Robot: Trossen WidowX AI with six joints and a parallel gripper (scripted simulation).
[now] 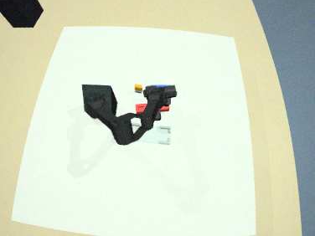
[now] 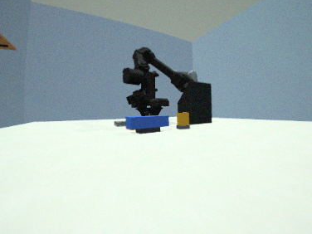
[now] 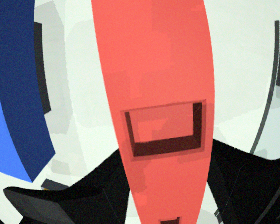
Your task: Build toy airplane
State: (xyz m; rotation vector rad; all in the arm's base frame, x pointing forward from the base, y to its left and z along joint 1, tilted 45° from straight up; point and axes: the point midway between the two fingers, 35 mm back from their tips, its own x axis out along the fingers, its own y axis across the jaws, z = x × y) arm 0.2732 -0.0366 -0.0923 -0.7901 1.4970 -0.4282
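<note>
The red fuselage (image 1: 141, 108) (image 3: 155, 55) lies with its large socket and a smaller one facing up. My gripper (image 1: 162, 108) (image 3: 162, 143) is shut on the fuselage, one finger on each side, near the large socket. The blue wing (image 1: 163, 86) (image 2: 147, 122) (image 3: 17, 75) is beside it, on a dark support (image 2: 148, 130). The orange tail fin (image 1: 138, 87) (image 2: 182, 119) stands upright on a small dark base (image 2: 182, 127). The pale jig (image 1: 152, 137) (image 3: 271, 137) is on the fuselage's other side, partly hidden by the arm in the top view.
The arm's black base (image 1: 98, 94) (image 2: 197, 101) stands to one side of the parts. The wing is close beside one finger in the wrist view, and the jig's edge is near the other. A black object (image 1: 18, 6) is at the top left of the top view.
</note>
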